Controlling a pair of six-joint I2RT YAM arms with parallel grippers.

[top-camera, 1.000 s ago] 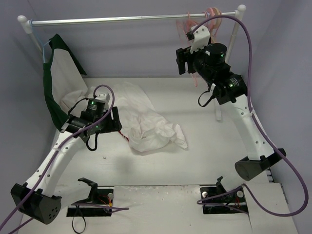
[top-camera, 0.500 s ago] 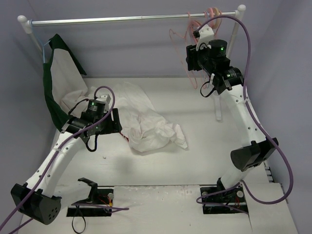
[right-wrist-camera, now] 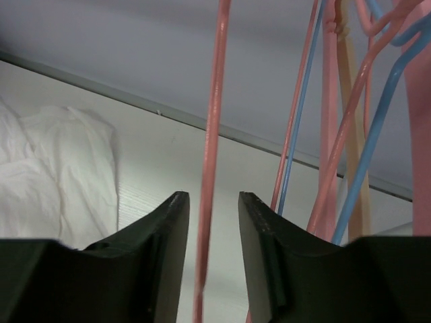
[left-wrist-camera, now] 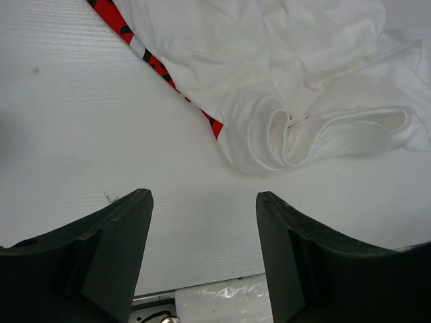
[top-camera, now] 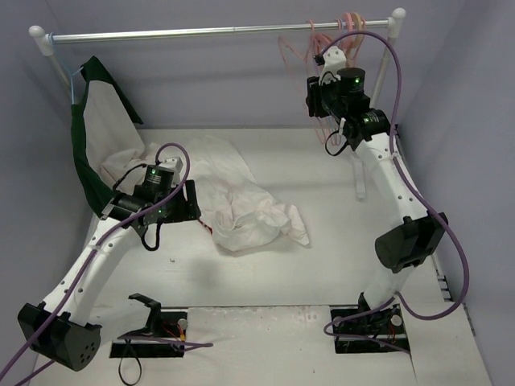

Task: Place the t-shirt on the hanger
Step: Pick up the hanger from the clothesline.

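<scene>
The right gripper stands part open astride one bar of the pale-pink hanger, which hangs from the rail, not yet clamped. The left gripper gapes empty above the table, near the crumpled t-shirt. The task looks barely begun: fetching the hanger and dressing it both remain.

Grey-lavender walls enclosing white table on three sides; metal rail spanning back (on white posts); soft even light casting faint shadows.
</scene>
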